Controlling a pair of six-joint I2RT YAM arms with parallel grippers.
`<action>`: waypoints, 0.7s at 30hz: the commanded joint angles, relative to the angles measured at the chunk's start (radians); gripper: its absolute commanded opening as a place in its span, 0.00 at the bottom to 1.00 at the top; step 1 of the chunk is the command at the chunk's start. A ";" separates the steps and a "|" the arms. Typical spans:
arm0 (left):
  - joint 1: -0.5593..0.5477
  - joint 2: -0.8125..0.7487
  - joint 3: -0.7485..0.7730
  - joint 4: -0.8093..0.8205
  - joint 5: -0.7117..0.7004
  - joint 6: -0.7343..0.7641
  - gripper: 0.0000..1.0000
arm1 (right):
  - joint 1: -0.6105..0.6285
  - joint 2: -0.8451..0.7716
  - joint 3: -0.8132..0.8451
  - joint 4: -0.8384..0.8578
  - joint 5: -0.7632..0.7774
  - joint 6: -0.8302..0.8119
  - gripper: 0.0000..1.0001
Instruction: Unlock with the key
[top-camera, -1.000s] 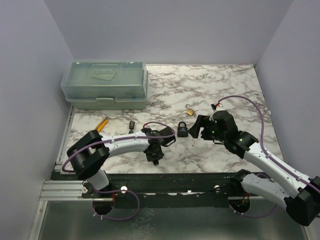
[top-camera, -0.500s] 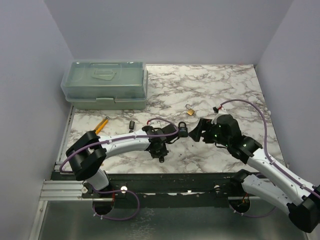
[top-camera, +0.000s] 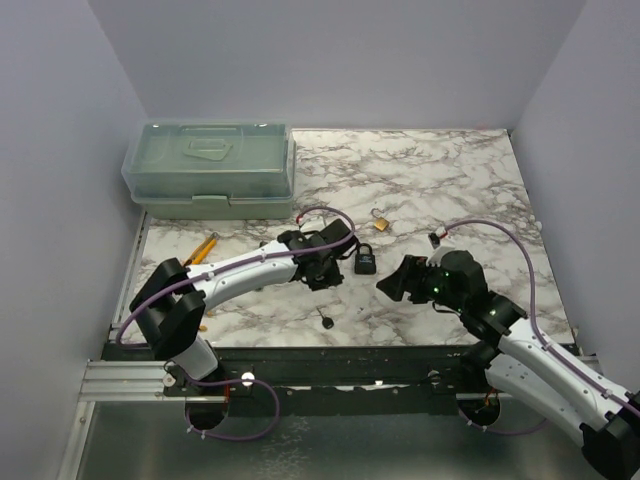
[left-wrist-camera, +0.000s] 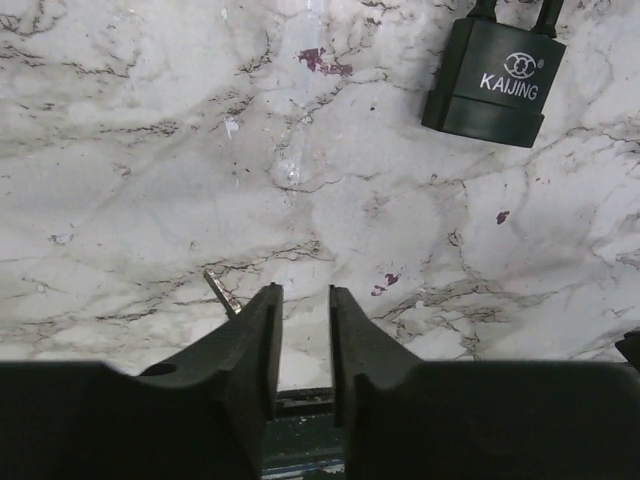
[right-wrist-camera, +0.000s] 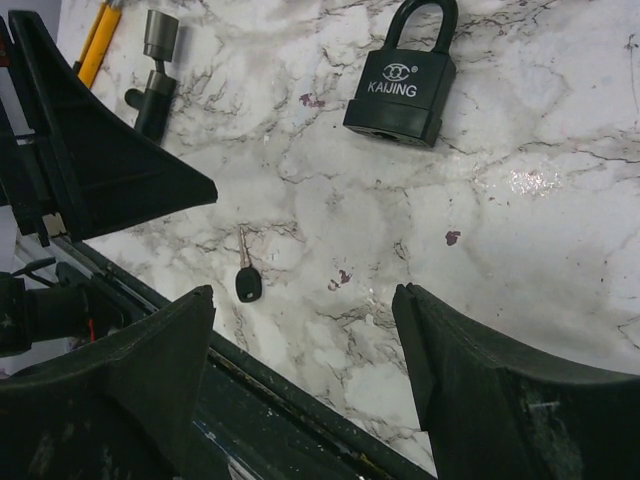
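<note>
Left arm (top-camera: 240, 275): stretches rightward across the marble table (top-camera: 450, 180), wrist bent so that its camera looks down on the surface.
Left gripper (left-wrist-camera: 303, 300): fingers (left-wrist-camera: 250, 340) drawn in to a narrow slit, nothing between them.
Key (right-wrist-camera: 246, 276): lies loose on the table near the front edge, between the two arms. Its long axis runs front to back, with the round black head toward the bases and the blade pointing away (the left wrist view shows only the blade, just beside one finger).
Nearer arm: the left, as I judge it. The key lies base-ward of its fingertips.
Black padlock (top-camera: 365, 261): lies flat, farther back, apart from the key.
Right gripper (right-wrist-camera: 302, 300): jaws spread wide and empty, raised above the table, with the key to its left.
</note>
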 joint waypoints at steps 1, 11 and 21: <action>0.021 0.040 0.026 -0.087 0.079 0.034 0.40 | 0.003 0.026 0.023 0.003 -0.008 0.003 0.79; -0.091 0.057 -0.024 -0.168 0.115 -0.165 0.70 | 0.004 0.146 0.043 -0.029 0.101 0.084 0.79; -0.108 0.104 -0.046 -0.165 0.070 -0.335 0.58 | 0.005 0.088 0.030 -0.079 0.114 0.070 0.79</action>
